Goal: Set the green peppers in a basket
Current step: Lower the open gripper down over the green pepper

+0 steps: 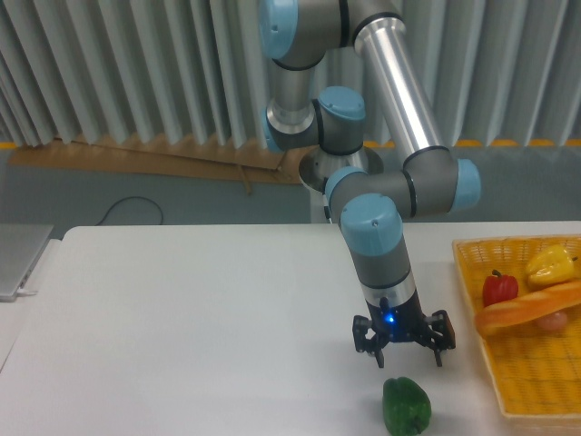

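A green pepper lies at the bottom of the frame, just below the spread, empty pincer (404,349), with the basket (472,300) at lower right.

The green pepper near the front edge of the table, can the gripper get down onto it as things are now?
Probably yes. The open gripper hangs just above the green pepper, nearly over it, with nothing between them. The basket sits off to the side, clear of the path down.

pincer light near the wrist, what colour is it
Blue: a small lit dot just above the open pincer, clear in the fixed camera view.
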